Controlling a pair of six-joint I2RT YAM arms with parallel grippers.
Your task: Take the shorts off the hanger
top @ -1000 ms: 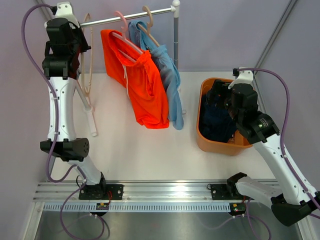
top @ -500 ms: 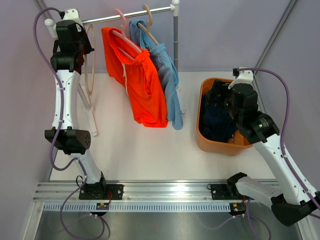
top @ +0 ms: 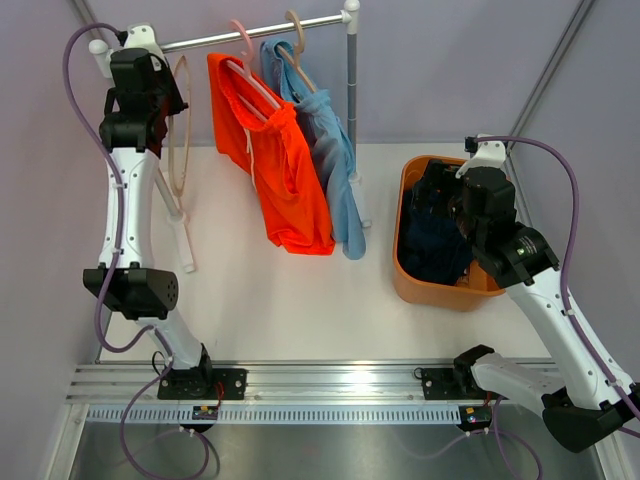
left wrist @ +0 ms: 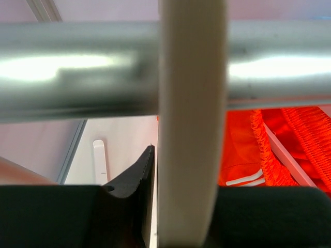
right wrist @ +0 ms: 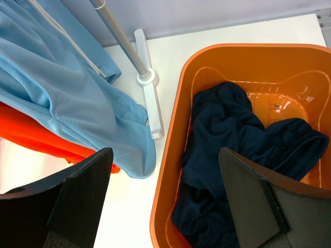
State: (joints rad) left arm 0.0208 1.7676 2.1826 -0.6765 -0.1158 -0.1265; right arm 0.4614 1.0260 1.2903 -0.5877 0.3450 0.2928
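An empty beige hanger (top: 181, 120) hangs at the left end of the rail (top: 260, 32). My left gripper (top: 150, 78) is up at that rail. In the left wrist view the hanger (left wrist: 191, 129) stands between the jaws of the left gripper (left wrist: 189, 175), with a thin slit beside the left finger. The orange shorts (top: 285, 170) and the light blue shorts (top: 335, 160) hang on pink and beige hangers. The navy shorts (top: 435, 245) lie crumpled in the orange basket (top: 408, 180). My right gripper (top: 440, 190) hovers open over the basket's left rim (right wrist: 170, 155), holding nothing.
The rack's right post (top: 352, 100) stands on a white foot (right wrist: 147, 82) between the hanging shorts and the basket. The rack's left foot (top: 185, 245) lies on the white table under my left arm. Purple walls close in behind and at both sides.
My left arm has come down and moved back to the rail with the empty hanger, and its jaws have loosened. The right arm has not moved.
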